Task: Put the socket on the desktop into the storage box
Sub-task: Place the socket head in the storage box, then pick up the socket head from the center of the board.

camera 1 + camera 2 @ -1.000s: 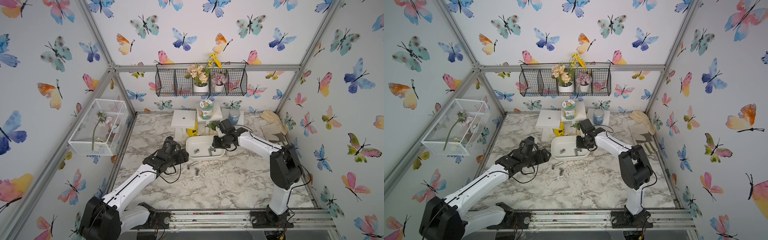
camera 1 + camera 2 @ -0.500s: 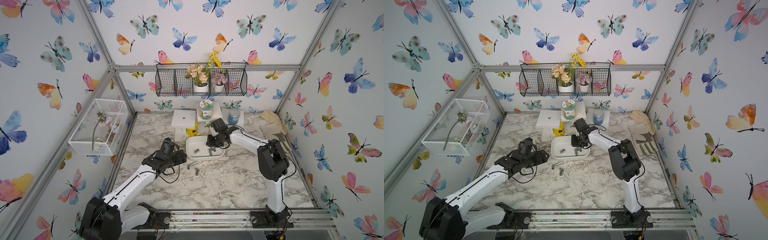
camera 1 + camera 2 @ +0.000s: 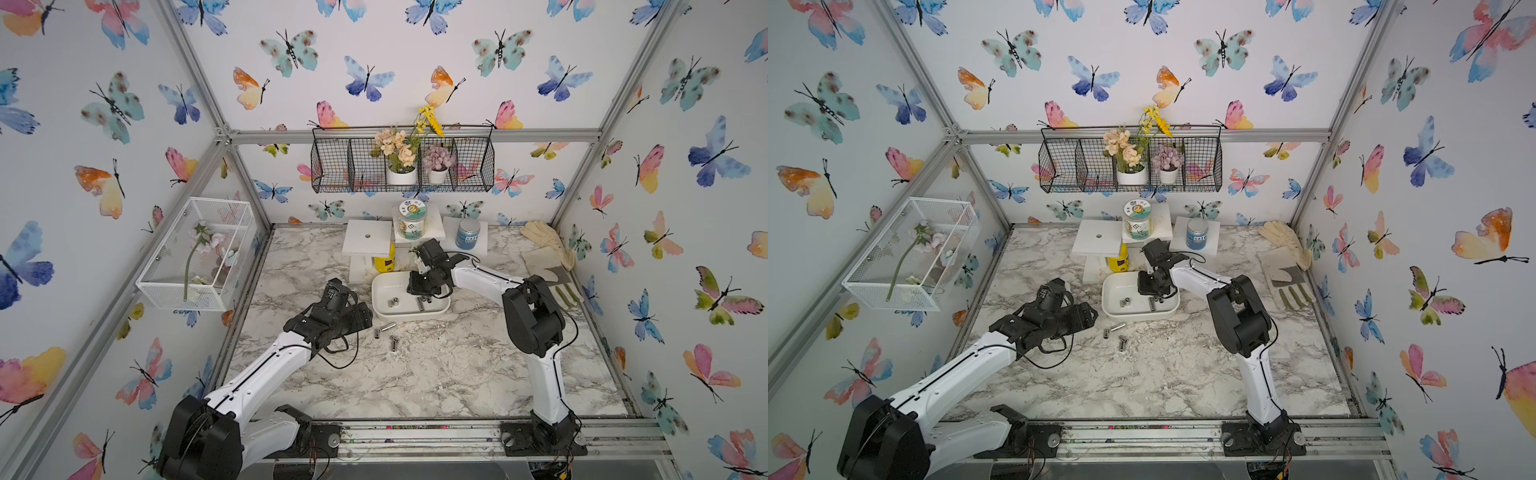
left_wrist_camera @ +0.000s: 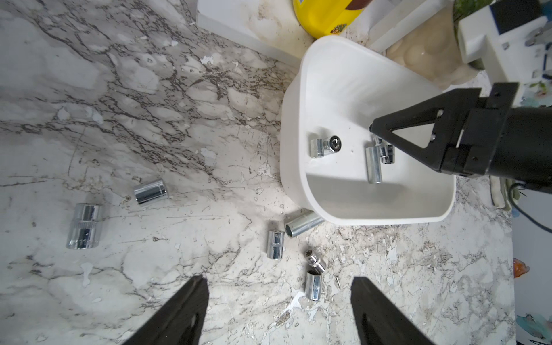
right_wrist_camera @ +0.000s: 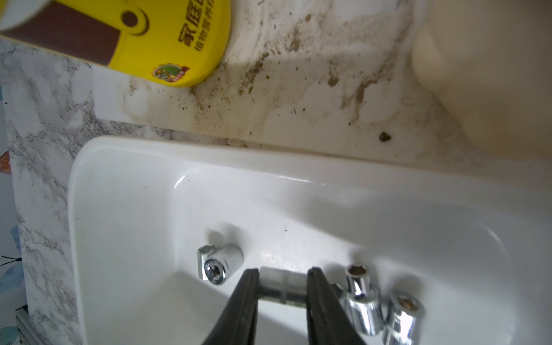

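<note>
the right gripper (image 5: 283, 270) is down inside the storage box (image 5: 179, 146), which sits toward the back edge of the desktop (image 3: 415, 374). its jaws are clenched on a socket (image 5: 280, 286) that spans the gap end to end and touches both fingers. whether it rests on the box floor cannot be told. three other sockets (image 5: 363, 298) lie in the box close beside the fingers. the left gripper (image 4: 279, 298) hangs released over the desktop, with loose sockets (image 4: 275, 244) scattered along the box's front edge.
</note>
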